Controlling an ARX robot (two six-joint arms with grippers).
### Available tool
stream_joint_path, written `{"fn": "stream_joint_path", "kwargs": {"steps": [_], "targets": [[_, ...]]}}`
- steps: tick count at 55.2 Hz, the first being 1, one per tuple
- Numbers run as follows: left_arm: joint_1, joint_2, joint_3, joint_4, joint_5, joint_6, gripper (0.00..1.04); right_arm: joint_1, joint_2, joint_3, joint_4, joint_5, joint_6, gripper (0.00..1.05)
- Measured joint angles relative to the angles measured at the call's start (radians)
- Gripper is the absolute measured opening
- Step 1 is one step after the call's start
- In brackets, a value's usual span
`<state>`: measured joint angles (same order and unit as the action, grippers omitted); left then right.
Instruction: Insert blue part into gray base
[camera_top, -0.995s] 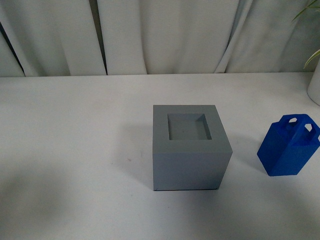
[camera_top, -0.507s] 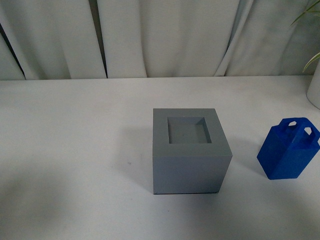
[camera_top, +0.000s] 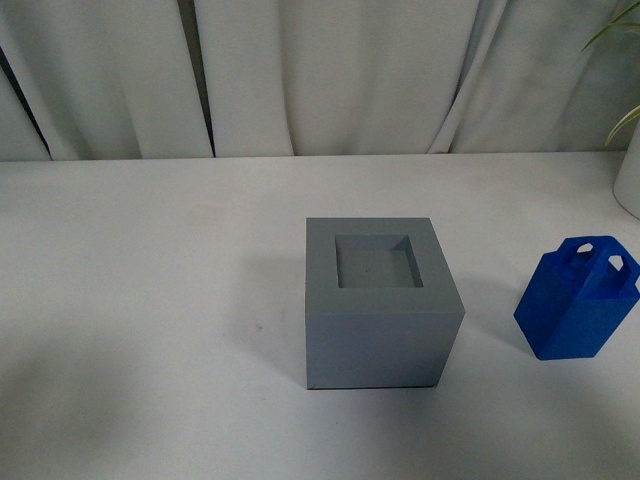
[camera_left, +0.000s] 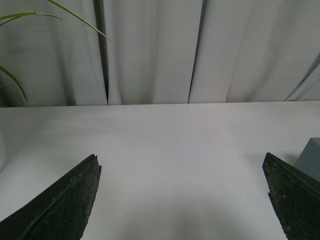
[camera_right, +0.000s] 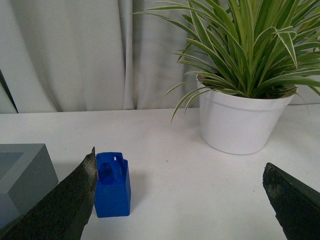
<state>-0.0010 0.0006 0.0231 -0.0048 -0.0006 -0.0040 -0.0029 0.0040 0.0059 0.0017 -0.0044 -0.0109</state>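
Observation:
The gray base (camera_top: 380, 300) stands mid-table, its square recess facing up and holding nothing. The blue part (camera_top: 578, 298) stands upright on the table to the base's right, loops on top, apart from the base. Neither arm shows in the front view. My right gripper (camera_right: 180, 162) is open above the table, and the blue part (camera_right: 112, 185) sits just beside one of its fingers (camera_right: 70, 205), between the two. A corner of the gray base (camera_right: 22, 175) shows there too. Open as well, my left gripper (camera_left: 182, 157) has bare table between its fingers and an edge of the gray base (camera_left: 311, 157) by one of them.
A white pot (camera_right: 240, 120) with a long-leaved plant stands at the table's back right, its rim also at the front view's edge as a white pot (camera_top: 630, 175). White curtains (camera_top: 320, 70) hang behind the table's far edge.
The front view has shifted slightly, so base and blue part sit a little lower than a second ago. They keep their places relative to each other.

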Motion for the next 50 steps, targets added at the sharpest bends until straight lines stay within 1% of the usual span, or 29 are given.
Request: {"fn": "stream_joint_path", "kwargs": {"steps": [3, 6, 9, 13, 15, 19, 23, 24, 29, 34, 37, 39, 42, 46, 49, 50], "targets": [[0.000, 0.000, 0.000, 0.000, 0.000, 0.000, 0.99, -0.010, 0.053, 0.018, -0.046, -0.055, 0.037, 0.97], [0.000, 0.000, 0.000, 0.000, 0.001, 0.000, 0.99, -0.010, 0.109, 0.024, -0.031, -0.058, 0.043, 0.97], [0.000, 0.000, 0.000, 0.000, 0.000, 0.000, 0.99, -0.010, 0.188, 0.038, 0.010, -0.067, 0.053, 0.97], [0.000, 0.000, 0.000, 0.000, 0.000, 0.000, 0.99, -0.002, 0.391, 0.107, 0.131, -0.098, 0.035, 0.97], [0.000, 0.000, 0.000, 0.000, 0.000, 0.000, 0.99, 0.006, 0.483, 0.153, 0.179, -0.139, 0.030, 0.97], [0.000, 0.000, 0.000, 0.000, 0.000, 0.000, 0.99, 0.029, 0.660, 0.273, 0.174, -0.233, -0.015, 0.97], [0.000, 0.000, 0.000, 0.000, 0.000, 0.000, 0.99, 0.040, 0.796, 0.395, 0.093, -0.328, -0.094, 0.97], [0.000, 0.000, 0.000, 0.000, 0.000, 0.000, 0.99, 0.041, 0.810, 0.410, 0.080, -0.337, -0.109, 0.97], [0.000, 0.000, 0.000, 0.000, 0.000, 0.000, 0.99, 0.040, 0.943, 0.583, -0.073, -0.398, -0.253, 0.97], [0.000, 0.000, 0.000, 0.000, 0.000, 0.000, 0.99, 0.035, 1.005, 0.690, -0.193, -0.453, -0.361, 0.97], [0.000, 0.000, 0.000, 0.000, 0.000, 0.000, 0.99, 0.028, 1.056, 0.779, -0.290, -0.501, -0.459, 0.97], [0.000, 0.000, 0.000, 0.000, 0.000, 0.000, 0.99, 0.021, 1.094, 0.844, -0.387, -0.552, -0.535, 0.97], [0.000, 0.000, 0.000, 0.000, 0.000, 0.000, 0.99, 0.017, 1.137, 0.909, -0.485, -0.594, -0.620, 0.97], [0.000, 0.000, 0.000, 0.000, 0.000, 0.000, 0.99, 0.019, 1.214, 1.011, -0.670, -0.596, -0.764, 0.97], [0.000, 0.000, 0.000, 0.000, 0.000, 0.000, 0.99, 0.022, 1.259, 1.061, -0.769, -0.579, -0.857, 0.97], [0.000, 0.000, 0.000, 0.000, 0.000, 0.000, 0.99, 0.023, 1.270, 1.065, -0.779, -0.577, -0.865, 0.97]]}}
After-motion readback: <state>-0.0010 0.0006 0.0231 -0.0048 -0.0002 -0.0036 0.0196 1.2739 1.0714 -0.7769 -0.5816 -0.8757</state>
